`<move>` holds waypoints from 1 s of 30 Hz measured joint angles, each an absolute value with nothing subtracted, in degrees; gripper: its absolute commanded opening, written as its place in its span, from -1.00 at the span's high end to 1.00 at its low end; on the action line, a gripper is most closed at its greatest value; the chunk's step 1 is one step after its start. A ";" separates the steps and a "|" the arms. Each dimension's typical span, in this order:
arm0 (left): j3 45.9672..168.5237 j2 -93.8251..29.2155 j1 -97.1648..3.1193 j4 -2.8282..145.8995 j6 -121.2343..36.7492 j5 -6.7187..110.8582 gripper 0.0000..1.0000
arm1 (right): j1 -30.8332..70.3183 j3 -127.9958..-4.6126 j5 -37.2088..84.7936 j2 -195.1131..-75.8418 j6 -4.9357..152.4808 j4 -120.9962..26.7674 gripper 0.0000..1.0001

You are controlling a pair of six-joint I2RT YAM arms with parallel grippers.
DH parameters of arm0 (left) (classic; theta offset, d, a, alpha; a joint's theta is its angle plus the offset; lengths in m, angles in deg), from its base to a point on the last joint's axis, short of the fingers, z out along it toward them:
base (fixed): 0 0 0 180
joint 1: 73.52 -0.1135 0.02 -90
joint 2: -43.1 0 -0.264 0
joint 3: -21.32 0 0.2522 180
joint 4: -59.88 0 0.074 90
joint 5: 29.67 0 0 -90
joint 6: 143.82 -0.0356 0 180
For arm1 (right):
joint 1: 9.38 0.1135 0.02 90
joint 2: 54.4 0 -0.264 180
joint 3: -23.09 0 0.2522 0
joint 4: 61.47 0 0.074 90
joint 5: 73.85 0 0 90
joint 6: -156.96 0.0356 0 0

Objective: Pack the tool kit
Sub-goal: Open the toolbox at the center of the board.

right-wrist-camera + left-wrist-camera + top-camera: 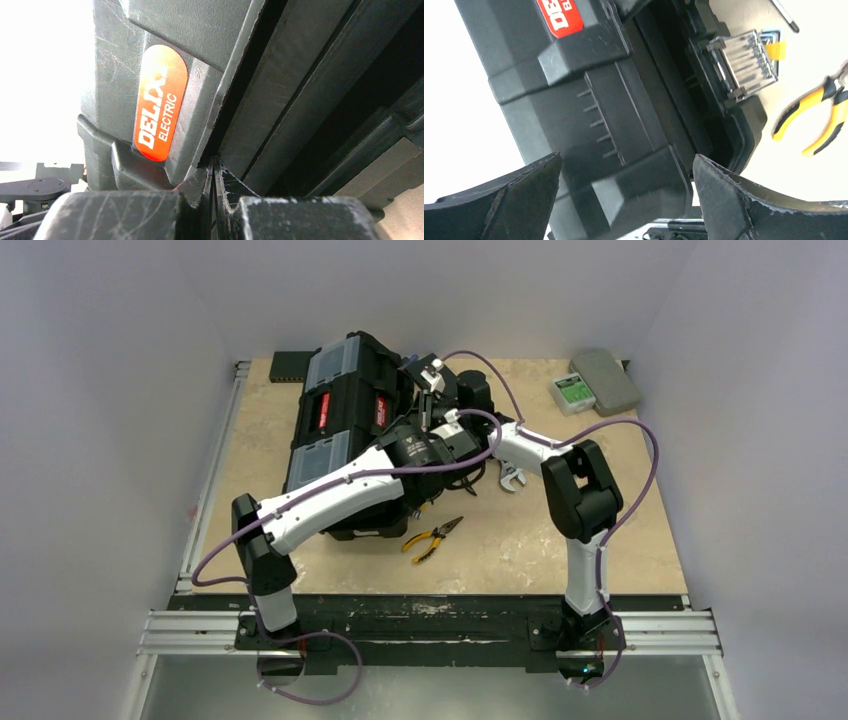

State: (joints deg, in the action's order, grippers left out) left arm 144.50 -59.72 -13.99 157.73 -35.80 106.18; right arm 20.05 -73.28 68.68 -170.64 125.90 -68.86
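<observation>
Toolbox (345, 410): black, set on the bench (580, 540) toward its far left; a gap is seen between lid and base.
Left claw (626, 161): spread wide, nothing held; the toolbox lies just beyond the fingers.
Right claw (214, 172): closed, nothing gripped; tips are pressed at the lid seam beside the orange label (159, 102).
Pliers (433, 538): yellow-handled, laid on the bench just in front of the toolbox.
Wrench (512, 478): laid on the bench, right of the toolbox.

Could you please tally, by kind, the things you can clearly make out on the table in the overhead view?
Toolbox: 1
Pliers: 1
Wrench: 1
Grey case: 1
Green-labelled device: 1
Flat black box: 1
Total: 6
</observation>
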 measured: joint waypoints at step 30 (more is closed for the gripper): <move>139.08 -56.80 -13.60 161.58 -24.87 119.81 -0.66 | 20.26 -73.02 63.33 -167.36 118.59 -59.85 0.17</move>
State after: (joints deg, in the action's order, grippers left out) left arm 139.08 -56.80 -13.60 161.58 -24.87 119.81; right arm 20.26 -73.02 63.33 -167.36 118.59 -59.85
